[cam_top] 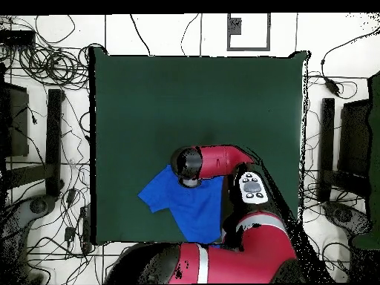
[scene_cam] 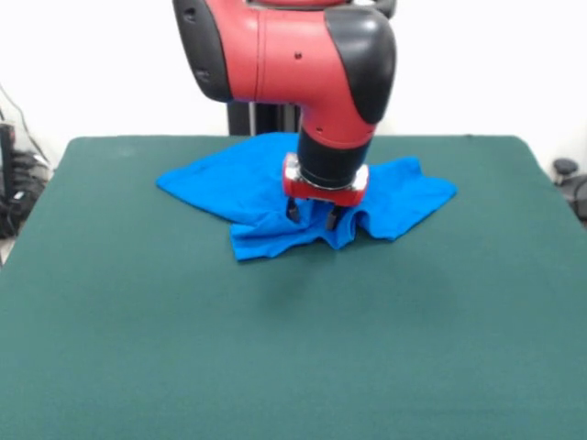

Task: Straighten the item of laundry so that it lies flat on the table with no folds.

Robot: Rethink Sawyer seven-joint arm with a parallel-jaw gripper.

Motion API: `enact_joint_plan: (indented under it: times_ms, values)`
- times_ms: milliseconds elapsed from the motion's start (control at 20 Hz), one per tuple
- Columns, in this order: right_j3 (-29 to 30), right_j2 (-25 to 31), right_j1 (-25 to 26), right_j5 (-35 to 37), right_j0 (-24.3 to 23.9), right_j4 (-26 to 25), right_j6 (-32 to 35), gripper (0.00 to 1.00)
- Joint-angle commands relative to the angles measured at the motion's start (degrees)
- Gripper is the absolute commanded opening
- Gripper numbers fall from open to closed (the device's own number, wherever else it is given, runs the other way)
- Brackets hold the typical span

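Observation:
The item of laundry, a bright blue T-shirt, lies crumpled on the far middle of the green table. Its front edge is bunched into folds and one sleeve points left. My gripper points straight down onto the shirt's front part. Its two dark fingers stand apart, open, with their tips sunk into a raised ridge of cloth. In the overhead view the shirt sits close to the table's bottom edge, and the red arm hides the gripper and part of the cloth.
Bare green felt spreads wide in front of and beside the shirt. Cables and black stands lie on the floor round the table. The arm's links cover part of the shirt's right side in the overhead view.

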Motion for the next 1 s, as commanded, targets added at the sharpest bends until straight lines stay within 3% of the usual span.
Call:
enact_joint_plan:
  times_ms: [50, 450, 650, 1000]
  values:
    - [-2.48, 0.5, 3.74, -6.17, 2.85, 0.65, 9.51, 1.0]
    - [-8.41, -0.11, 6.41, -4.94, 3.54, 0.98, 8.67, 1.0]
    - [-12.34, -3.14, 8.71, -6.43, 6.98, 2.41, 14.42, 1.0]
    - [-16.63, -5.0, 9.47, 1.11, 10.52, 7.31, 16.84, 1.0]
